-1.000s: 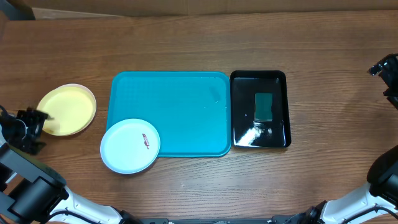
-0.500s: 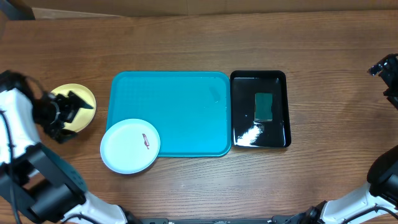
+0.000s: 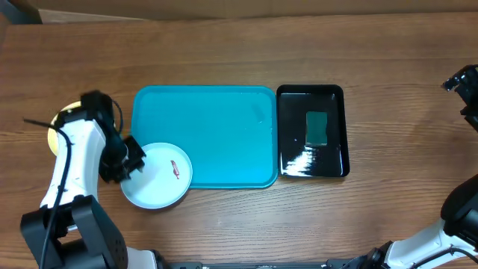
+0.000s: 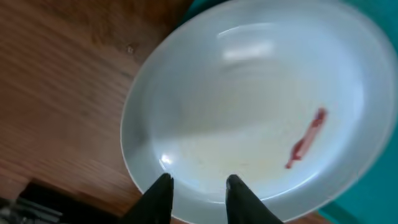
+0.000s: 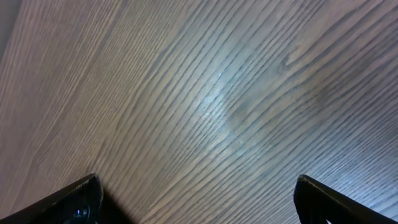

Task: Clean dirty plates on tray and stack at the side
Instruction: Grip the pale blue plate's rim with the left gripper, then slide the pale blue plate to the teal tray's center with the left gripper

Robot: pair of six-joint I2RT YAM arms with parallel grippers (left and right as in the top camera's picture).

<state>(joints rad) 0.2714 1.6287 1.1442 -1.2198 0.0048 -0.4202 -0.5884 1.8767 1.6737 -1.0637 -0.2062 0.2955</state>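
Left wrist: left end effector (image 4: pixel 198 182) part-open over white plate (image 4: pixel 249 106), w/o grip; right end effector (image 5: pixel 198 186) wide, empty.

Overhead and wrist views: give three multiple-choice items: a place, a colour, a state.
1. Against the turquoise tray, the white plate lies: A) centred on it; B) overlapping its corner; C) apart from it.
2. The pad in the black tray is: A) green; B) red; C) yellow.
3. The right pincer is: A) shut on a plate; B) open, empty; C) holding the pad.
Key: 1 B, its rim crosses the tray's corner; 2 A, the pad shows green; 3 B, its jaws stand wide, nothing between.
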